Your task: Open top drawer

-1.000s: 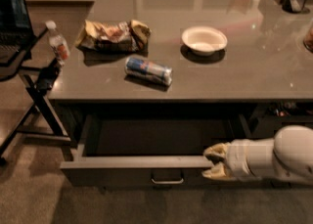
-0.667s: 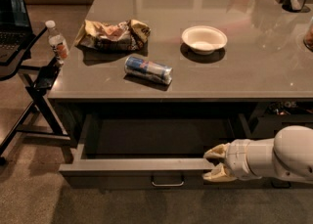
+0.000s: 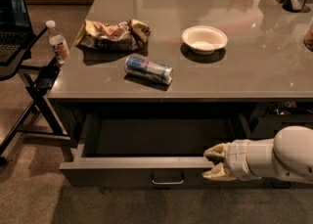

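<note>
Camera view: the top drawer (image 3: 132, 169) sits at 6 o'clock in the frame, under the grey table (image 3: 254, 66), pulled well out so its long dark interior shows; its small metal handle (image 3: 167, 180) is centred on the front panel; the gripper (image 3: 214, 162) comes in from 4 o'clock on a white arm (image 3: 274, 157), its jaws open around the right part of the drawer's front rim, one finger (image 3: 217, 150) above the edge and the other before the panel; on the table, a can (image 3: 148, 69) lies on its side near the middle; a white bowl (image 3: 204, 38) stands at its 1 o'clock; a crumpled bag (image 3: 112, 33) lies at its 10 o'clock; a bottle (image 3: 57, 42) stands upright off the table at 9 o'clock.
</note>
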Controlling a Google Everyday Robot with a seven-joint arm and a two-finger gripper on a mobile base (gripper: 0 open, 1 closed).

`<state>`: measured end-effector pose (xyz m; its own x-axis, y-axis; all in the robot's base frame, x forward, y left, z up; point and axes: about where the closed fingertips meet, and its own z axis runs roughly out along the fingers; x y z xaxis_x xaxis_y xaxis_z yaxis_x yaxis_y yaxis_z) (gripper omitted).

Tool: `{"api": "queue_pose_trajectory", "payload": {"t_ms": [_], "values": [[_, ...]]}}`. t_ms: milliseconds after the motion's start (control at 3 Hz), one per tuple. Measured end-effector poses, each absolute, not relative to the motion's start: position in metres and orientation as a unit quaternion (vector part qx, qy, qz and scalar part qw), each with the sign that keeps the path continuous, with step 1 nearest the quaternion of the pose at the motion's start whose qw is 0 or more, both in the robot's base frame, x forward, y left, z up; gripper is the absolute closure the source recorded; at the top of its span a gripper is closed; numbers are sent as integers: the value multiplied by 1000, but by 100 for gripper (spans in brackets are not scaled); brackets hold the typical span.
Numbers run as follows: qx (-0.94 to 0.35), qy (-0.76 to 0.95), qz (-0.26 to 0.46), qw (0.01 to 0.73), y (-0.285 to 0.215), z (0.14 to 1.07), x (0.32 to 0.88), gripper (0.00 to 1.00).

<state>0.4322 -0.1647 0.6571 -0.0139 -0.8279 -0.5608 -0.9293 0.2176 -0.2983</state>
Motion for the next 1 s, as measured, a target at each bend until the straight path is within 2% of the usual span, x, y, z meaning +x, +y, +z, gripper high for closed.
{"api": "queue_pose_trajectory", "payload": {"t_ms": [333,1000], "values": [[-621,708,77,328,-165,657,432,37],[-616,712,90,325,-176,650,391,83]]}}
